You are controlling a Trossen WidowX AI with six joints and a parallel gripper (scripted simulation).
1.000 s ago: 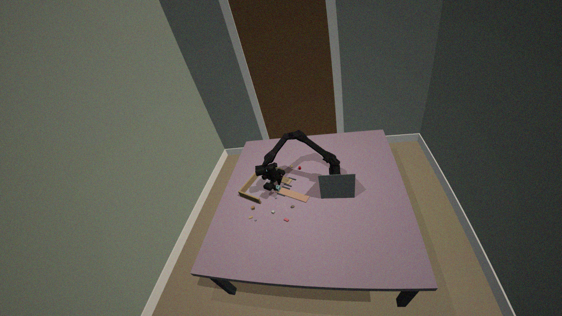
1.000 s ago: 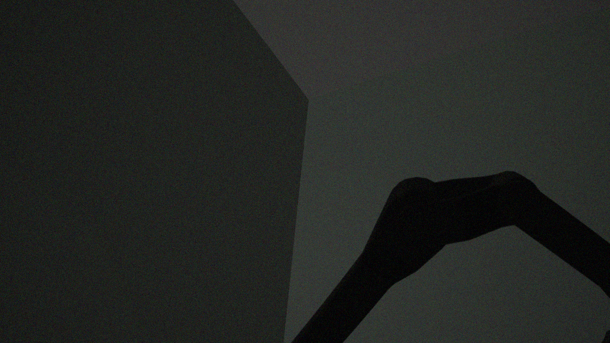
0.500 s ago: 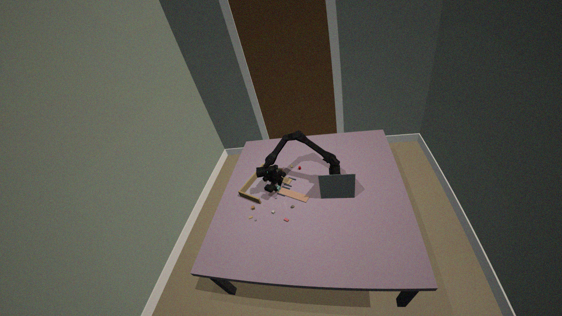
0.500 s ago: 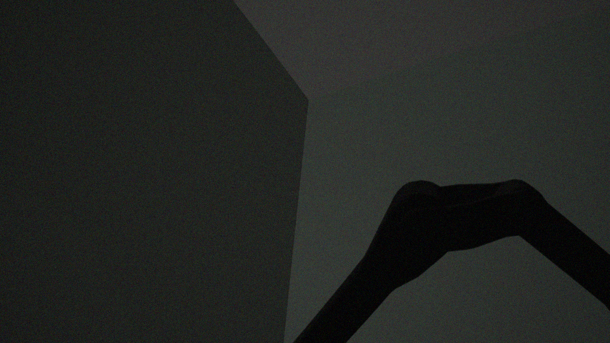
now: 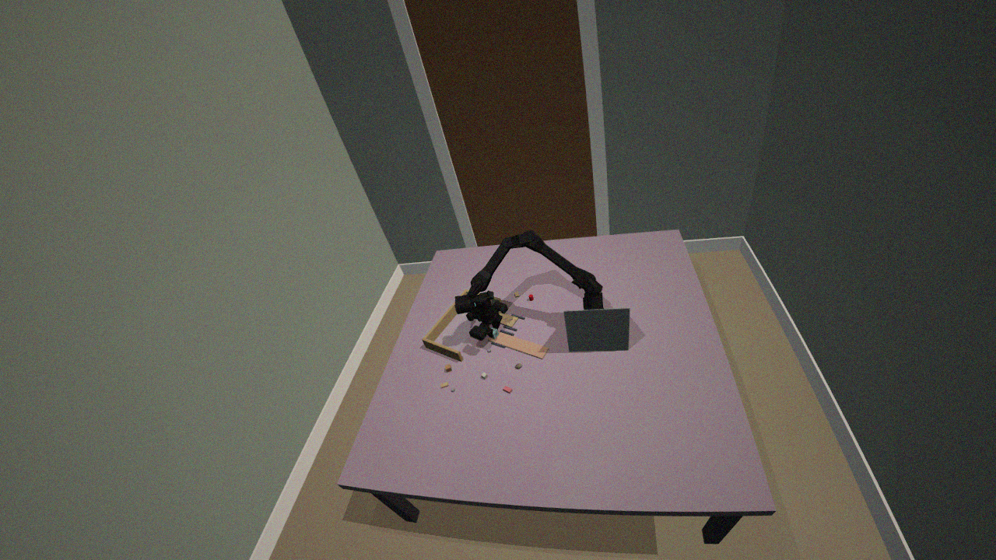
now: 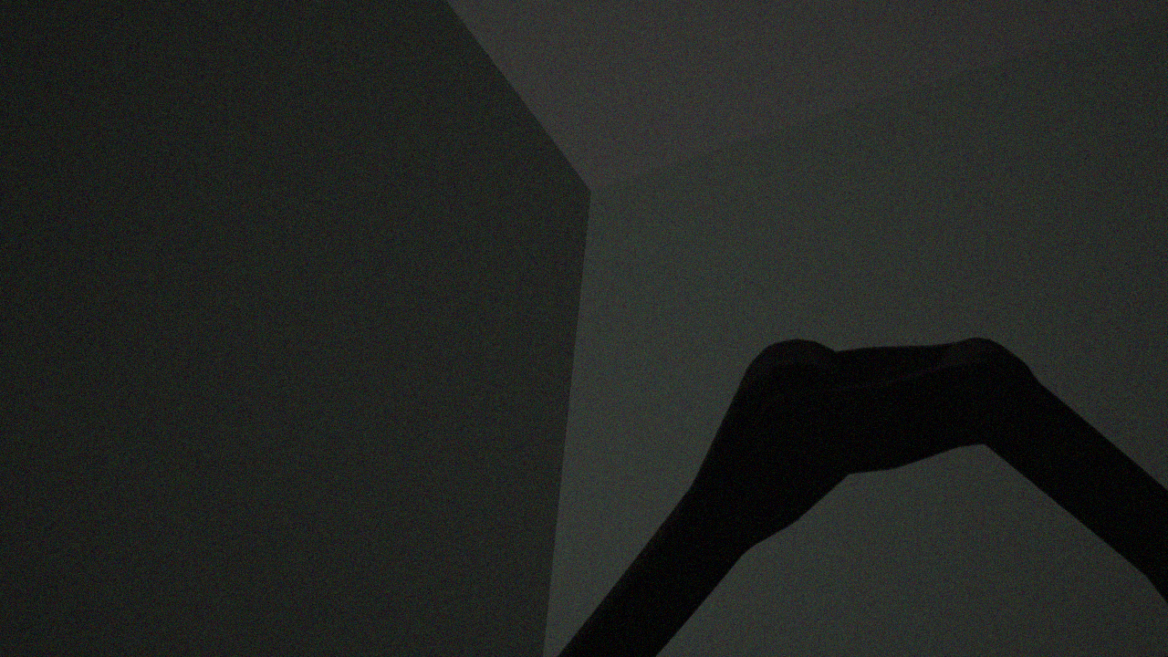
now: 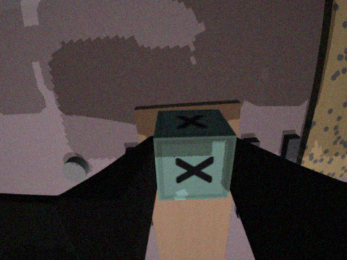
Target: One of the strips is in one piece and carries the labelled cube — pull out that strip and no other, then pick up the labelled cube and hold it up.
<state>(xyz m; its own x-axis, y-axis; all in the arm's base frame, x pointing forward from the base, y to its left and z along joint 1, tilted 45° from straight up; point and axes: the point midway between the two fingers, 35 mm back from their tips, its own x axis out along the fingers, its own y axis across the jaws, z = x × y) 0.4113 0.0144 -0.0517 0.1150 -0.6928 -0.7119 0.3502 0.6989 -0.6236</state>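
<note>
My hand (image 7: pixel 195 169) is clenched on the labelled cube (image 7: pixel 195 169), a pale teal block marked with black crosses, its dark fingers pressing both sides. The cube sits at the far end of the tan strip (image 7: pixel 190 245) on the purple counter (image 5: pixel 557 418). I judge a straight, slow vertical lift best, keeping the squeeze steady so the cube doesn't twist or drag the strip.

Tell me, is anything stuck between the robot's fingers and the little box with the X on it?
No, nothing visible is in between. In the wrist view the gripper is shut on the labelled cube, one dark finger against each side. The cube sits on the tan strip; nothing visible blocks lifting it.
</note>
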